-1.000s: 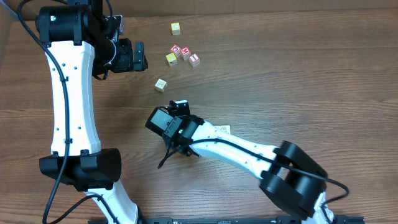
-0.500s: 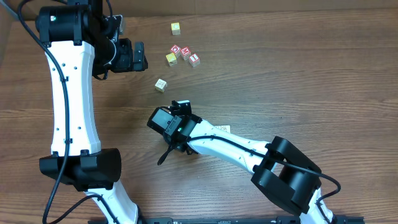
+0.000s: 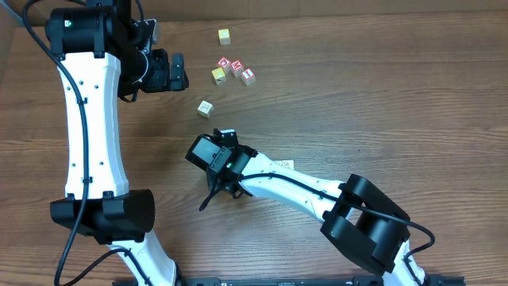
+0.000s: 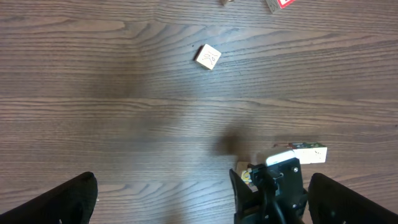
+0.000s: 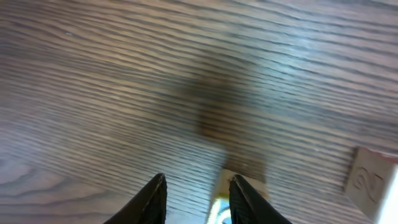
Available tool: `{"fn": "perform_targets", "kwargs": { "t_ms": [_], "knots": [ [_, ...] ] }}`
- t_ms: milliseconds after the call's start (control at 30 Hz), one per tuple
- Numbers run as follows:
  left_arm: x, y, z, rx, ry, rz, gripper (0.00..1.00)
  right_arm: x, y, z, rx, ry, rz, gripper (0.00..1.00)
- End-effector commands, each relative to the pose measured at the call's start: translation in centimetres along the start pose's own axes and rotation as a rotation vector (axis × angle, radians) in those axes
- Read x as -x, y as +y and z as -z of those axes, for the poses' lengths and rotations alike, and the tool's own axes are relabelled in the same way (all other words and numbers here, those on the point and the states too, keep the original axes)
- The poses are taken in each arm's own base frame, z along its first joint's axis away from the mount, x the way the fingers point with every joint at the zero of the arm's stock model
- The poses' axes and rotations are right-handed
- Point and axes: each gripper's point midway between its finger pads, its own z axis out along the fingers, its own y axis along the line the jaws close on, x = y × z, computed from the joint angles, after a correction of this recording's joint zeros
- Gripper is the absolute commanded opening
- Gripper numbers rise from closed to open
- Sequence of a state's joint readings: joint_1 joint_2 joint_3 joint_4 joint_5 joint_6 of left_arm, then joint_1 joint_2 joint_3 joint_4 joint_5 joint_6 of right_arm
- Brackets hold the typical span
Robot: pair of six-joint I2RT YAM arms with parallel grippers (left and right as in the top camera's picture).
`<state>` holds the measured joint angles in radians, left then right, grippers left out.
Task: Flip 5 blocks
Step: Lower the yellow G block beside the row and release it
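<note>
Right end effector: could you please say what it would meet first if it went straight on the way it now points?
The right end effector would probably meet the small block just beyond it, partly hidden by one finger; otherwise only table. Depth is unclear.

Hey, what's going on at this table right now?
The right claw is down at a small block near the middle of the wooden table. Whether it has a grip on the block isn't clear. The left claw hangs wide open off to the side, holding nothing. A pale block and a cluster of red and yellow blocks lie farther back.
</note>
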<state>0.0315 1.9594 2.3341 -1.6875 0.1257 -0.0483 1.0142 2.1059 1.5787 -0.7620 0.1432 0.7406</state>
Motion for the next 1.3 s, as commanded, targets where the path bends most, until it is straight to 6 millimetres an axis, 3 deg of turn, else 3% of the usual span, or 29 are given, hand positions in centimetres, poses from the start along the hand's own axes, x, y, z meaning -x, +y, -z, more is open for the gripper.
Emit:
{"fn": "perform_targets", "kwargs": {
  "t_ms": [0, 67, 167, 233, 333, 533, 667, 967, 1267],
  "knots": [
    [-0.1, -0.1, -0.5, 0.005, 0.016, -0.015, 1.00, 1.2, 1.2, 1.1, 0.046, -0.028, 0.025, 0.34],
    [-0.1, -0.1, -0.5, 0.005, 0.016, -0.015, 1.00, 1.2, 1.1, 1.1, 0.044, -0.025, 0.025, 0.30],
    [-0.1, -0.1, -0.5, 0.005, 0.016, -0.015, 1.00, 0.4, 1.4, 1.1, 0.059, 0.010, 0.039, 0.09],
    [-0.1, -0.1, -0.5, 0.005, 0.016, -0.015, 1.00, -0.6, 2.2, 1.2, 0.103, 0.060, 0.061, 0.04],
    [-0.1, -0.1, -0.5, 0.005, 0.016, -0.015, 1.00, -1.7, 2.9, 1.3, 0.144, 0.112, 0.072, 0.04],
    [-0.1, -0.1, -0.5, 0.005, 0.016, -0.015, 1.00, -3.2, 0.9, 0.5, 0.070, 0.148, 0.069, 0.04],
    [-0.1, -0.1, -0.5, 0.005, 0.016, -0.015, 1.00, -2.2, -1.5, -0.3, -0.044, 0.069, 0.069, 0.04],
    [-0.1, -0.1, -0.5, 0.005, 0.016, -0.015, 1.00, -0.6, -3.8, -0.5, -0.080, 0.067, 0.018, 0.04],
    [-0.1, -0.1, -0.5, 0.005, 0.016, -0.015, 1.00, 0.2, -4.1, -0.6, -0.074, 0.049, 0.002, 0.04]
  ]
}}
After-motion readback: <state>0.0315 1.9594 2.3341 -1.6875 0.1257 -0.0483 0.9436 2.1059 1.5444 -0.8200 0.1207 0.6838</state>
